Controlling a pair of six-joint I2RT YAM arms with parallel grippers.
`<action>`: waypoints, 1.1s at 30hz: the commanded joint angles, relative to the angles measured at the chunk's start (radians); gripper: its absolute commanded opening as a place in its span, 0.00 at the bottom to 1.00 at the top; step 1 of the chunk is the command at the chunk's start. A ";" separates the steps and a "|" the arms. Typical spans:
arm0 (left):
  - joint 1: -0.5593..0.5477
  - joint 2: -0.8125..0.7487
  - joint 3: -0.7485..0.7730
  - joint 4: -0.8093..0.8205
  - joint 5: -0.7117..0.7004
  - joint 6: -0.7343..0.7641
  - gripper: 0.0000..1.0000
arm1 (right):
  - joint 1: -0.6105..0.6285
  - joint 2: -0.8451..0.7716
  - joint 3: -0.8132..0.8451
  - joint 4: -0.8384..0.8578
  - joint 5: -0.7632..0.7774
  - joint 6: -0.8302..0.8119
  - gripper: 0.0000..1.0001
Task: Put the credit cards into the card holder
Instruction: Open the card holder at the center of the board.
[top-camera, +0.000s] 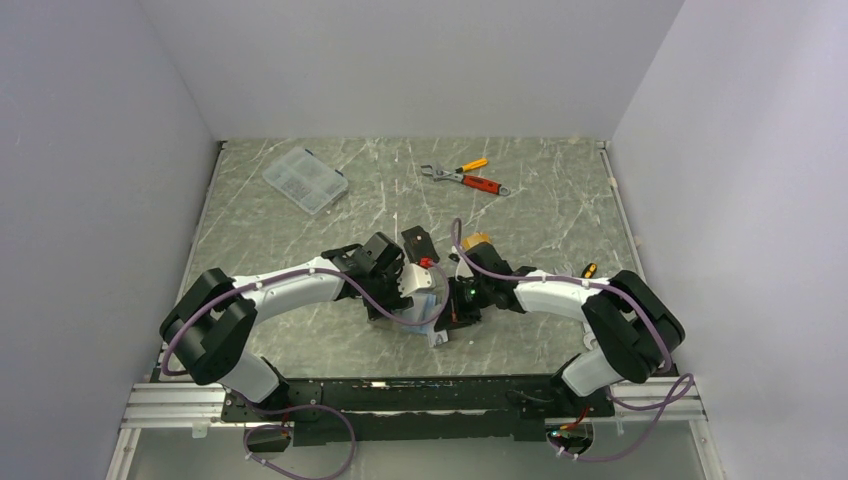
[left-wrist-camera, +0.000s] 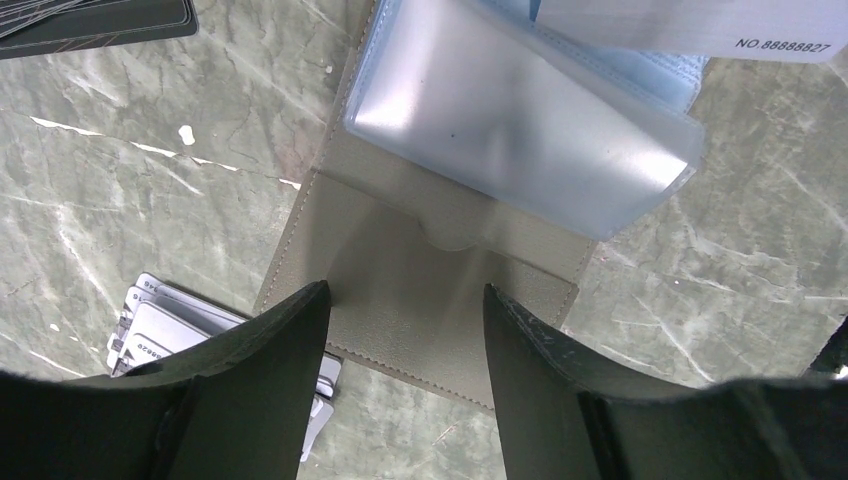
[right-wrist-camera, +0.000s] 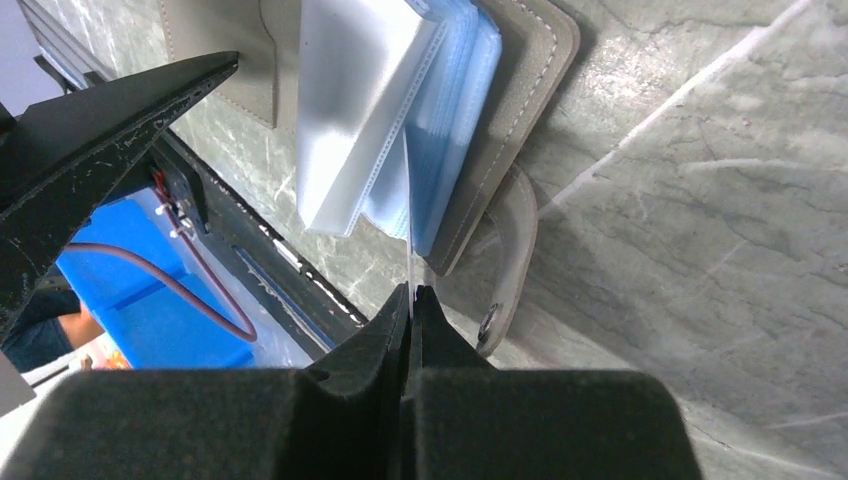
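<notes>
Taupe leather-look bifold card holder (left-wrist-camera: 420, 300) is lying open on the marbled table (left-wrist-camera: 100, 200), frosted blue-grey sleeves (left-wrist-camera: 520, 130) fanning up. Left claw (left-wrist-camera: 405, 290) is hovering open above it; right claw (right-wrist-camera: 411, 300) is pinching, I think, a pale card (left-wrist-camera: 690, 25).

The right gripper (right-wrist-camera: 411, 295) pinches a thin, pale credit card (right-wrist-camera: 408, 215) seen edge-on. The card's far edge sits among the blue-tinted clear sleeves (right-wrist-camera: 350, 90) of the card holder (right-wrist-camera: 545, 70), which lies open on the green marbled table (right-wrist-camera: 700, 220). The holder's snap tab (right-wrist-camera: 512, 250) curls just beside the fingertips.
</notes>
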 joint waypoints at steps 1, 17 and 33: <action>-0.001 -0.042 -0.009 0.003 0.010 0.014 0.63 | 0.004 0.010 0.031 0.026 -0.016 -0.020 0.00; 0.056 -0.114 0.034 -0.085 0.101 0.060 0.61 | 0.057 0.034 0.157 0.049 -0.043 -0.042 0.00; 0.182 -0.164 0.070 -0.146 0.190 0.100 0.60 | 0.114 0.206 0.295 0.060 -0.072 -0.067 0.00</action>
